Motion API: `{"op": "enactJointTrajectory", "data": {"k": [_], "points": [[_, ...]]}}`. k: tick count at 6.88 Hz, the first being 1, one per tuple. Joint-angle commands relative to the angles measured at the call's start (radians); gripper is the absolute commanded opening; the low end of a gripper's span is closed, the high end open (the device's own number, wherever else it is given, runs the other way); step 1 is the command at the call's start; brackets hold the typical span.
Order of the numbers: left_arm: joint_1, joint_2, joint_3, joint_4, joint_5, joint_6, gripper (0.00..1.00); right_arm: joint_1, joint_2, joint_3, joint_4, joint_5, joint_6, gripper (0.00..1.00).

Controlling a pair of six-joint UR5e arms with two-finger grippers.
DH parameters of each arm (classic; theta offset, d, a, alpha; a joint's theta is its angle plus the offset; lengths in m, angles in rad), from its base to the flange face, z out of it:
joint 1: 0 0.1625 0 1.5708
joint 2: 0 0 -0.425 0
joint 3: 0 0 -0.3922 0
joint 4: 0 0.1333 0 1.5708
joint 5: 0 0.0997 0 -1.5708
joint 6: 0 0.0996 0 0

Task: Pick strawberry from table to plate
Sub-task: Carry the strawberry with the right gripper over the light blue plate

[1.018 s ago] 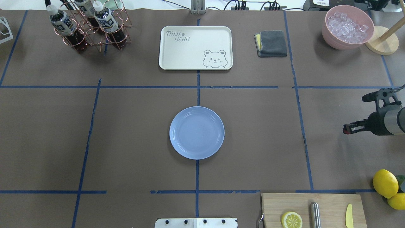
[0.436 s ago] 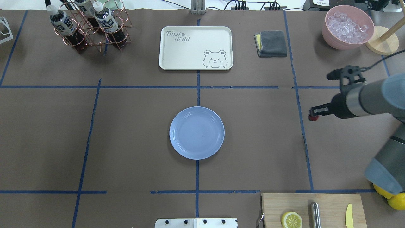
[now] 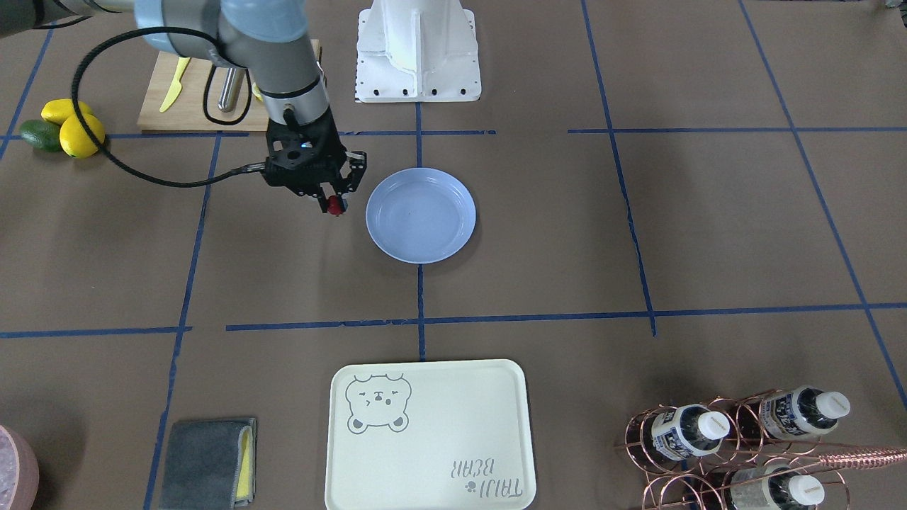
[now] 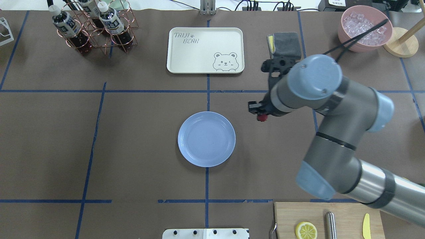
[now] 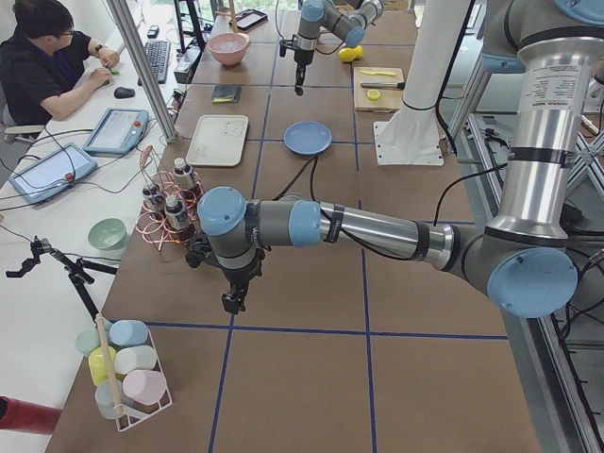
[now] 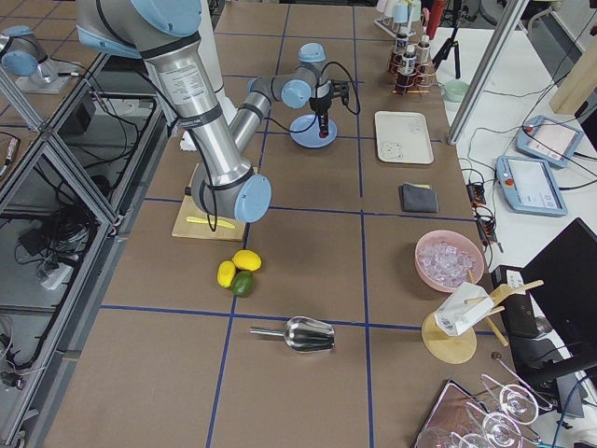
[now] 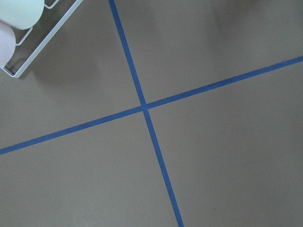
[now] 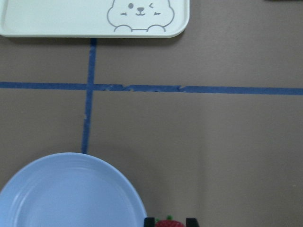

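The strawberry (image 4: pixel 262 117) is a small dark-red berry held above the table (image 4: pixel 132 132), with my right gripper (image 4: pixel 261 115) shut on it. In the front-facing view the strawberry (image 3: pixel 334 206) hangs just beside the plate's rim, on the side of my right arm. The light blue plate (image 4: pixel 206 139) lies bare at the table's middle. The right wrist view shows the plate (image 8: pixel 71 194) at lower left and the strawberry (image 8: pixel 169 222) between the fingertips at the bottom edge. My left gripper (image 5: pixel 231 302) shows only in the exterior left view, over the table near the bottle rack; I cannot tell its state.
A cream bear tray (image 4: pixel 205 49) lies beyond the plate, with a grey cloth (image 4: pixel 286 41) to its right. A copper bottle rack (image 4: pixel 96 26) stands at the far left and a pink bowl of ice (image 4: pixel 365 28) at the far right. Near the front right are a cutting board (image 4: pixel 328 220), lemons (image 3: pixel 71 127) and an avocado (image 3: pixel 39 134).
My right arm has swung in from the table's right edge toward the plate, carrying the strawberry. It now partly covers the grey cloth in the overhead view.
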Motion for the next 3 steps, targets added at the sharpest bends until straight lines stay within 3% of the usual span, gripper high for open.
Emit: {"op": "enactJointTrajectory", "data": {"k": [1,3], "points": [[0.0,0.0,-0.002,0.0,0.0,0.0,1.0,-0.092,0.17,-0.188,-0.014,-0.09,0.107,0.0],[0.0,0.0,-0.002,0.0,0.0,0.0,1.0,-0.141,0.213,-0.3,-0.006,-0.152,0.159,0.0]]}}
